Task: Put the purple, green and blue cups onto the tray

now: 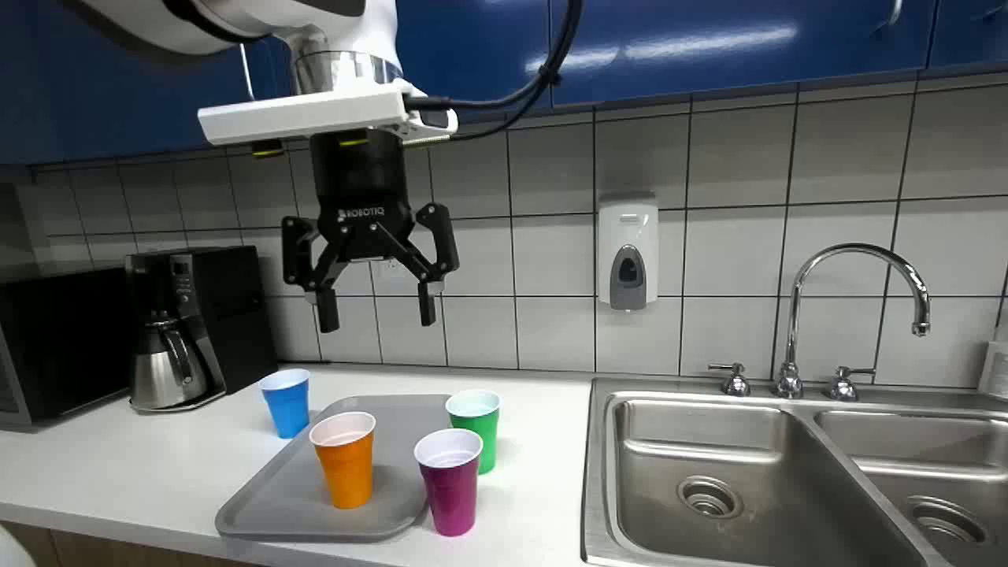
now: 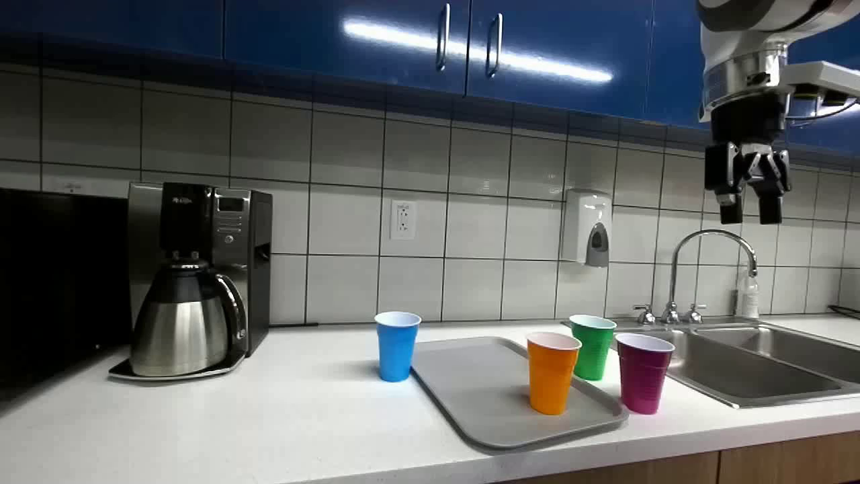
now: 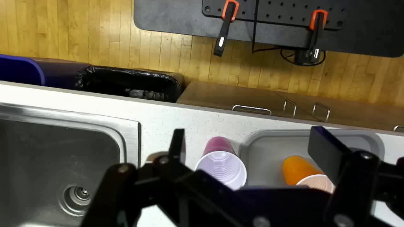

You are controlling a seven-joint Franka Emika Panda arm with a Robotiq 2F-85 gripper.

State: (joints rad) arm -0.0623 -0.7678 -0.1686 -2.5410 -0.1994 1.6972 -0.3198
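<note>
You've got tool (image 1: 378, 309) spread wide, up high, well above tray (image 2: 470, 376) lvl. Orange cup (image 2: 552, 376) is on tray. Purple cup (image 2: 643, 376) + green cup (image 2: 593, 349): on counter (image 2: 302, 417), both just off same side of tray. Blue cup (image 2: 397, 349): also on counter, just off tray's opp. side.

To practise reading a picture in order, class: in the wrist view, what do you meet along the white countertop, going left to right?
Sink, purple cup, orange cup. The tray takes no separate place, since the orange cup overlaps it.
</note>
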